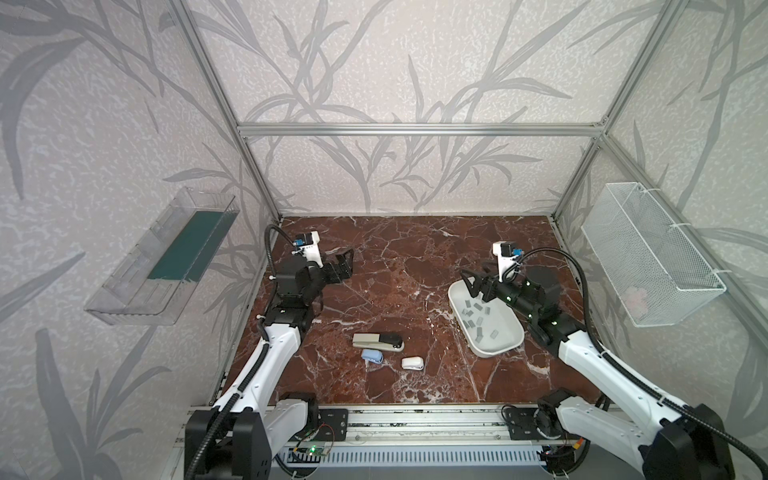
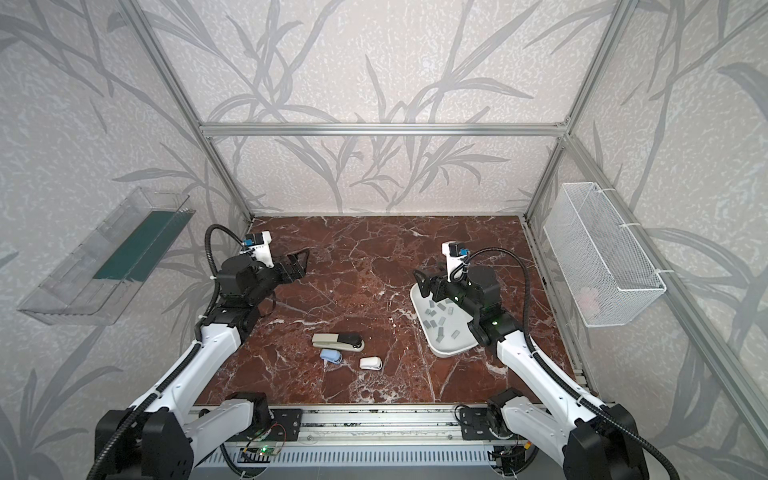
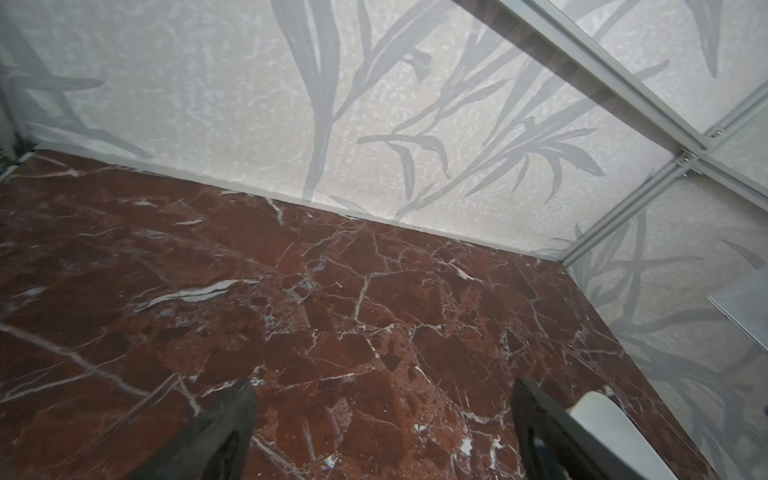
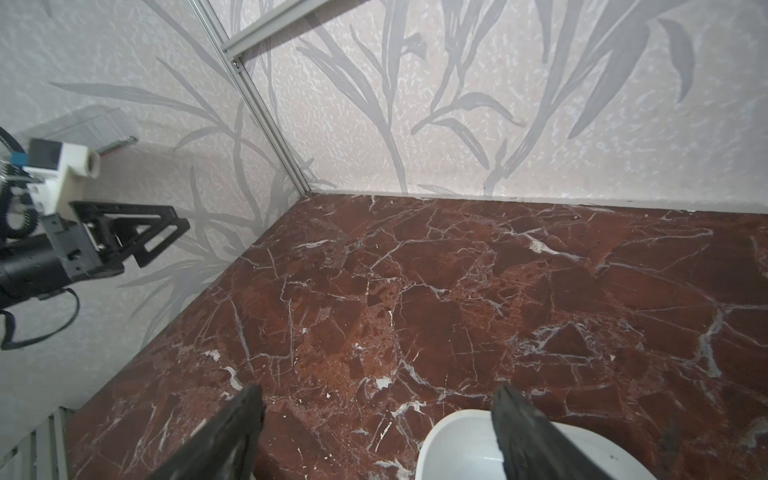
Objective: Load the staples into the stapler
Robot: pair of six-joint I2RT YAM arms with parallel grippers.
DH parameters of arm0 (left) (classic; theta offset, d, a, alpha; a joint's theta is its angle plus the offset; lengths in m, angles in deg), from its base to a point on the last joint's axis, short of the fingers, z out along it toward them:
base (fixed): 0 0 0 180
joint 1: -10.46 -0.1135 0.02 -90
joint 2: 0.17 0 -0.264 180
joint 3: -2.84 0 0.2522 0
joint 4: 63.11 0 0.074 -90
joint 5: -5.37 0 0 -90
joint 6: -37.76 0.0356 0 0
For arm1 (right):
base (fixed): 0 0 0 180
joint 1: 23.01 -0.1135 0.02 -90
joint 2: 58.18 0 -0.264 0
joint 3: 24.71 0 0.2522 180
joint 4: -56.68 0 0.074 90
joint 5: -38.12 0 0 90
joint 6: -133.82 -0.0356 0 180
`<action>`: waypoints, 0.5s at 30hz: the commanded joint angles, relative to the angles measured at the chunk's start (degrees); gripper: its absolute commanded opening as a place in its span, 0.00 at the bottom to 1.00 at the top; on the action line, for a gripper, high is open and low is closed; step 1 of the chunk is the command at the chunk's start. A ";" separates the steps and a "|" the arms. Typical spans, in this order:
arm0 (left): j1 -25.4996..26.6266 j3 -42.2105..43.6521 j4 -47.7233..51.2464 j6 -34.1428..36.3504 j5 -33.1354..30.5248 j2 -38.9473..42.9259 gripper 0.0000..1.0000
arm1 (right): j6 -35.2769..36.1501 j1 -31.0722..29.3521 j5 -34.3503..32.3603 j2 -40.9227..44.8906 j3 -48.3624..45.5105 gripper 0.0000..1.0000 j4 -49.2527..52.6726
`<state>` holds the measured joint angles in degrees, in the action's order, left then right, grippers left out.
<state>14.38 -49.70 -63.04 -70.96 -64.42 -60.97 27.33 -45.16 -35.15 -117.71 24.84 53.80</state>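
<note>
Several small grey staples (image 1: 478, 321) (image 2: 441, 320) lie loose in a white tray (image 1: 507, 332) (image 2: 457, 347) on the right of the red marble table. Near the front middle lie a long grey and black stapler (image 1: 378, 341) (image 2: 337, 341), a small blue stapler (image 1: 372, 356) and a small white stapler (image 1: 412, 363). My right gripper (image 1: 473, 286) (image 4: 378, 388) hangs open over the tray's far end (image 4: 457, 440), holding nothing. My left gripper (image 1: 347, 264) (image 3: 384, 384) is open and empty above bare marble at the back left, far from the staplers.
A wire basket (image 1: 652, 253) hangs on the right wall and a clear plastic bin (image 1: 162, 257) on the left wall. Aluminium frame posts stand at the back corners. A metal rail (image 1: 415, 424) runs along the table's front edge.
</note>
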 commanded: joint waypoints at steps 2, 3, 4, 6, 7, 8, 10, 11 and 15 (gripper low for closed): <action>7.94 -0.36 4.67 18.68 2.04 3.58 0.93 | 4.77 -0.26 1.91 1.12 -2.31 0.86 -4.63; 9.60 0.23 6.76 23.99 3.36 4.47 0.91 | 5.21 -0.26 1.98 1.91 -3.41 0.86 -4.60; 11.47 0.86 9.06 28.85 3.81 5.52 0.91 | 5.95 -0.26 1.90 2.88 -4.68 0.86 -4.71; 13.79 1.84 11.58 35.21 4.76 7.07 0.87 | 7.55 -0.26 1.73 5.19 -7.03 0.86 -4.71; 14.75 2.05 14.07 40.39 6.11 7.71 0.83 | 8.97 -0.26 1.41 6.79 -7.58 0.87 -3.08; 15.86 2.34 16.80 45.90 6.64 8.22 0.78 | 11.10 -0.26 1.20 8.56 -7.75 0.89 -0.98; 17.56 3.61 18.04 51.69 4.42 7.89 0.78 | 13.14 -0.26 -3.15 12.38 -7.73 0.89 3.97; 17.93 3.35 20.00 53.47 4.80 7.21 0.78 | 10.73 -0.09 -6.08 14.15 -8.24 0.89 4.36; 20.38 0.79 29.23 59.56 11.02 3.05 0.79 | 9.83 -0.08 -2.65 21.05 -13.79 0.91 -0.88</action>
<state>33.31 -47.52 -43.26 -22.74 -58.04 -55.68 36.67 -45.16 -37.82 -100.12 13.98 54.91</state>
